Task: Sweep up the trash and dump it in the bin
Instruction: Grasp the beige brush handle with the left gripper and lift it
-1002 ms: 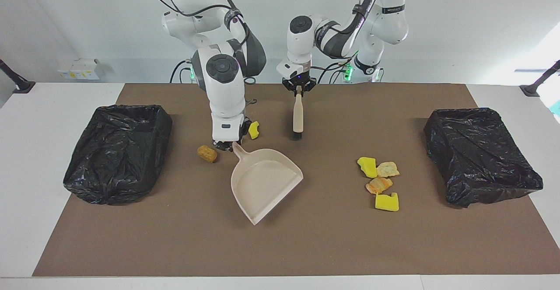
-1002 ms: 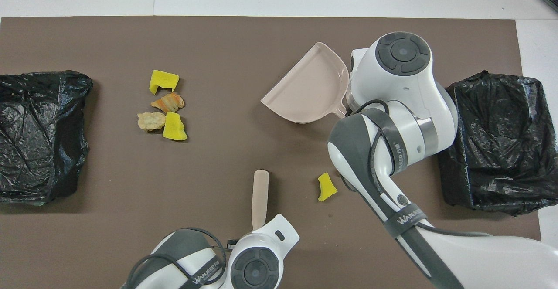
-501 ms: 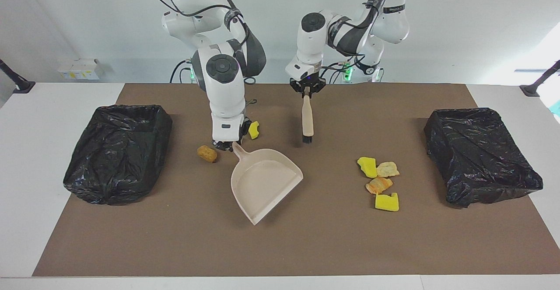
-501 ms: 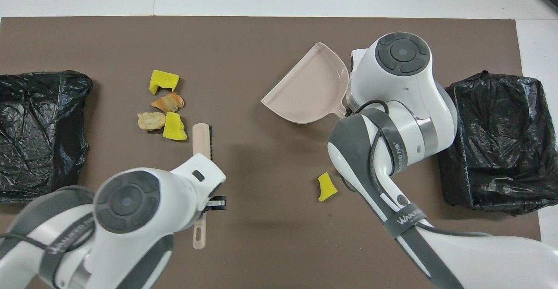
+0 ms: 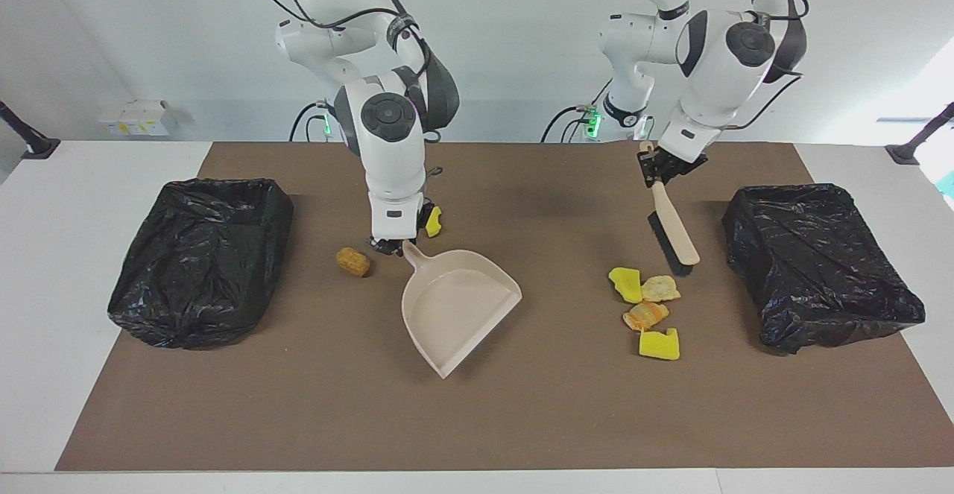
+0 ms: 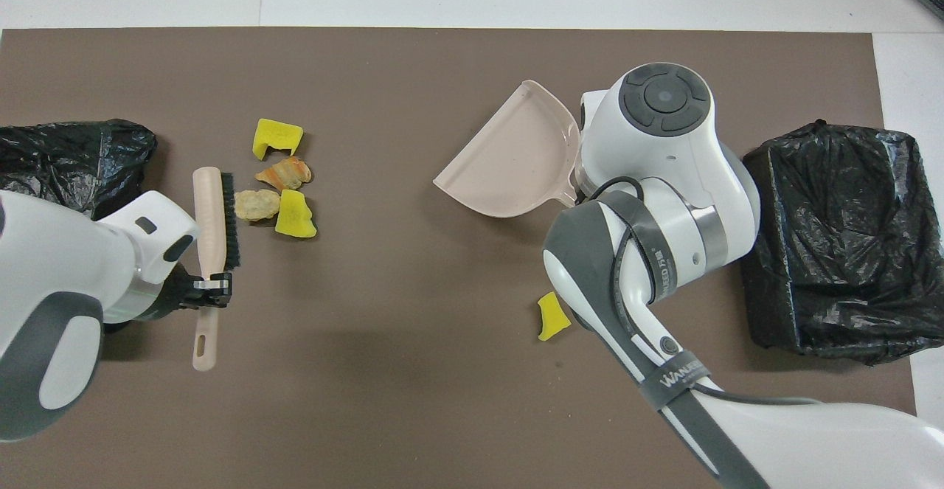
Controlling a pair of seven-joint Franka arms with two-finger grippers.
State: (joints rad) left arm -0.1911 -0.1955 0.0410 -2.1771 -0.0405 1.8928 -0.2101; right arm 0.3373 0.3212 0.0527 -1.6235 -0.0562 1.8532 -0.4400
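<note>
So the tabletop (image 5: pixel 477 434) had a brown mat over most of it, with a black-bagged bin (image 5: pixel 201 259) near the edge at the right arm's end and another bin (image 5: pixel 820 263) near the edge at the left arm's end. The dustpan (image 5: pixel 458 308) sat mid-mat, mouth facing away from the robots, and the right pincer (image 5: pixel 389 244) was clamped shut on its handle. The left pincer (image 5: pixel 663 168) was closed around the brush (image 5: pixel 674 233), which hung tilted with its bristles well above the mat.

The trash: four scraps (image 5: pixel 645 311) clustered right beside the brush head, between the dustpan and the left arm's bin. One brown nugget (image 5: pixel 352 261) and a yellow chunk (image 5: pixel 432 221) lay by the dustpan handle.

Looked like the sweeping step was just starting. My guess for the next move: drop the bristles to the mat and push the cluster toward the dustpan, which probably needs to turn its mouth that way. Plenty of open mat between them, and the edge farthest from the robots was well clear.
</note>
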